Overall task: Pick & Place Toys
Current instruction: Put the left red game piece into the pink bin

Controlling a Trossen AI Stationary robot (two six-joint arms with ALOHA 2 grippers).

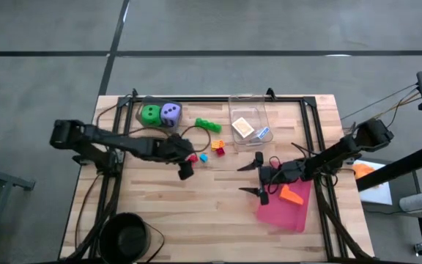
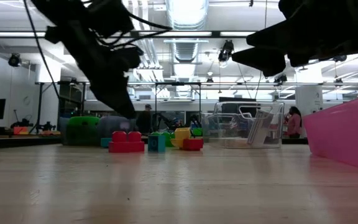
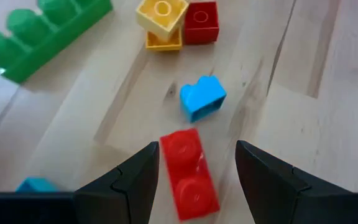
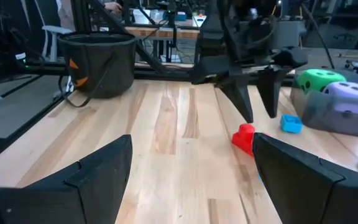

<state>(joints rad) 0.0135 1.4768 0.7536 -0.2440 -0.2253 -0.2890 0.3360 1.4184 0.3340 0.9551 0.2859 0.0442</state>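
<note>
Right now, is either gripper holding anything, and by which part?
Nothing held. Left gripper is open, its fingers either side of the red brick, not closed on it. Right gripper is open and empty.

The high camera looked straight down on the whole table (image 1: 218,213). The low camera sat at tabletop level, facing the room. The left wrist camera looked closely down on the red brick (image 3: 188,174); the right wrist camera, farther off, shared it (image 4: 245,137).

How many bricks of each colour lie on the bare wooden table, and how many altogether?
Green brick: 1
Yellow brick: 1
Orange brick: 1
Red bricks: 2
Blue bricks: 2, one only partly seen
Total: 7
</note>
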